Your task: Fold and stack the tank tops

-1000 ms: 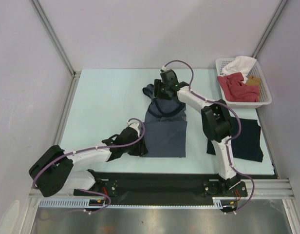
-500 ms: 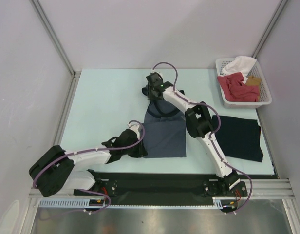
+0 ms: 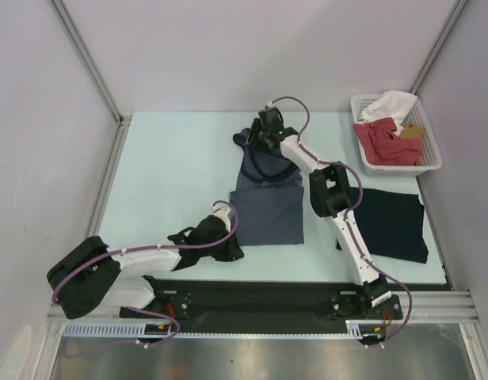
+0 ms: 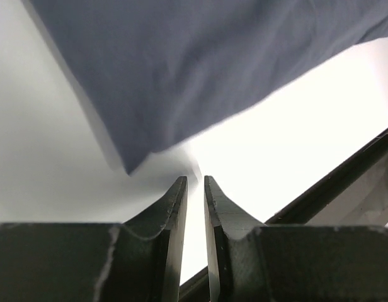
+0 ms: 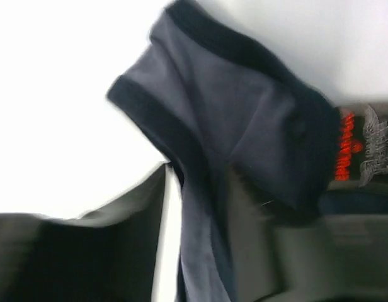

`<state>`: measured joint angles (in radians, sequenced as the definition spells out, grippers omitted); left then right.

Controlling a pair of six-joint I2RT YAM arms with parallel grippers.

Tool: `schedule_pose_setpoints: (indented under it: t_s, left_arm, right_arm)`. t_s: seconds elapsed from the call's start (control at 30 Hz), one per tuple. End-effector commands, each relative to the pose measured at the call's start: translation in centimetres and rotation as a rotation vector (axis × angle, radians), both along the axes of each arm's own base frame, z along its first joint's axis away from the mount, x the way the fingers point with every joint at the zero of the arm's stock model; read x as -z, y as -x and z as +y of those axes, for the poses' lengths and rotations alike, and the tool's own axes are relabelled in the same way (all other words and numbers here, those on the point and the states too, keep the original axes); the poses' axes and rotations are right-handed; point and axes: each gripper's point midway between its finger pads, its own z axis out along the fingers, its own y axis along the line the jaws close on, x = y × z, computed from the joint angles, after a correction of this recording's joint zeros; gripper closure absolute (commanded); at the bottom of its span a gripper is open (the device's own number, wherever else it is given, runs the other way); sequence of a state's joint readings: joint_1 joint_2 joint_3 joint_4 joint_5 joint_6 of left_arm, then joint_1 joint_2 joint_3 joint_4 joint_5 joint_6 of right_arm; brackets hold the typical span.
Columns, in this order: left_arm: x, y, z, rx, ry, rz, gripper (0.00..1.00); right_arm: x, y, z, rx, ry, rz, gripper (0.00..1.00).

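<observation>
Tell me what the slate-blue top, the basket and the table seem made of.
The slate-blue top: soft matte knit cloth, perhaps cotton jersey; it creases and lies limp. The basket: white, likely moulded plastic, going by its slotted walls. The table: smooth pale mint surface, matte; the material cannot be told.

The centre top is lying mid-table, the right top lying beside it. Behind that one, the basket is holding garments. The left gripper is hovering at the centre top's near-left corner — the right gripper at its far end.
</observation>
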<state>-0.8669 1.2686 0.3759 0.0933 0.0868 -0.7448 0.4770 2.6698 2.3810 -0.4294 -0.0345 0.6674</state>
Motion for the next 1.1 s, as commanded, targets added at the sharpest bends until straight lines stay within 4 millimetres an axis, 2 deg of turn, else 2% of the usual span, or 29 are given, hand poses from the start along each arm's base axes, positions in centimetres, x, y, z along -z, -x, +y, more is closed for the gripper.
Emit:
schedule_pose_setpoints:
  t_s: [0.0, 0.1, 0.23, 0.43, 0.47, 0.57, 0.63, 0.67, 0.7, 0.77, 0.8, 0.83, 0.87, 0.9, 0.93, 1.0, 1.03, 1.07]
  left_arm:
    - [3.7, 3.1, 3.5, 0.007, -0.164, 0.121, 0.77]
    - [3.7, 2.7, 3.8, -0.006, -0.189, 0.114, 0.78]
    - [3.5, 2.3, 3.5, -0.012, -0.187, 0.115, 0.79]
    - [2.2, 2.1, 3.5, -0.026, -0.169, 0.095, 0.76]
    - [1.9, 2.2, 3.8, -0.029, -0.174, 0.091, 0.75]
    - [1.0, 2.0, 4.4, -0.047, -0.183, 0.069, 0.68]
    - [0.5, 1.4, 5.0, -0.073, -0.198, 0.044, 0.65]
    - [0.1, 1.4, 5.2, -0.077, -0.198, 0.037, 0.63]
    - [-0.1, 1.4, 5.3, -0.081, -0.192, 0.032, 0.61]
    - [-0.8, 1.1, 5.6, -0.097, -0.175, 0.013, 0.56]
    - [-1.2, 1.0, 5.6, -0.102, -0.167, 0.004, 0.54]
    - [-1.5, 0.8, 5.7, -0.109, -0.161, -0.005, 0.53]
    - [-1.8, 0.7, 5.8, -0.113, -0.156, -0.014, 0.49]
    - [-2.1, 0.6, 5.8, -0.116, -0.151, -0.021, 0.46]
    - [-2.5, 0.4, 5.7, -0.116, -0.144, -0.029, 0.44]
    - [-3.0, 0.0, 5.6, -0.115, -0.139, -0.047, 0.38]
    - [-3.2, -0.2, 5.5, -0.116, -0.138, -0.05, 0.37]
    - [-3.3, -0.3, 5.4, -0.106, -0.144, -0.053, 0.36]
  right_arm:
    - [-0.8, -2.3, 0.9, -0.016, -0.106, -0.065, 0.47]
    - [-2.8, -2.5, 1.7, -0.05, -0.085, -0.134, 0.34]
    - [-5.1, -2.1, 2.3, -0.112, -0.056, -0.203, 0.32]
    - [-11.7, -1.2, 2.2, -0.191, -0.023, -0.333, 0.28]
    - [-13.6, -0.9, 1.9, -0.197, -0.016, -0.365, 0.26]
    - [-15.9, 0.0, 1.1, -0.205, 0.004, -0.387, 0.25]
    - [-18.0, 1.4, 0.2, -0.197, 0.024, -0.399, 0.25]
    - [-18.1, 2.0, -0.3, -0.196, 0.039, -0.393, 0.27]
    - [-19.4, 3.5, -1.3, -0.198, 0.062, -0.385, 0.28]
    - [-19.0, 5.7, -2.8, -0.197, 0.097, -0.331, 0.35]
    - [-19.6, 6.8, -3.6, -0.19, 0.103, -0.322, 0.37]
    - [-19.0, 9.4, -5.1, -0.184, 0.123, -0.281, 0.38]
    - [-19.3, 10.9, -6.1, -0.176, 0.127, -0.271, 0.39]
    - [-18.6, 12.6, -6.9, -0.161, 0.123, -0.244, 0.39]
    - [-18.1, 15.8, -8.5, -0.157, 0.126, -0.224, 0.39]
    - [-16.4, 19.2, -10.1, -0.147, 0.124, -0.181, 0.37]
    - [-14.9, 22.7, -11.7, -0.135, 0.116, -0.142, 0.36]
    - [-14.1, 24.3, -12.2, -0.138, 0.111, -0.128, 0.35]
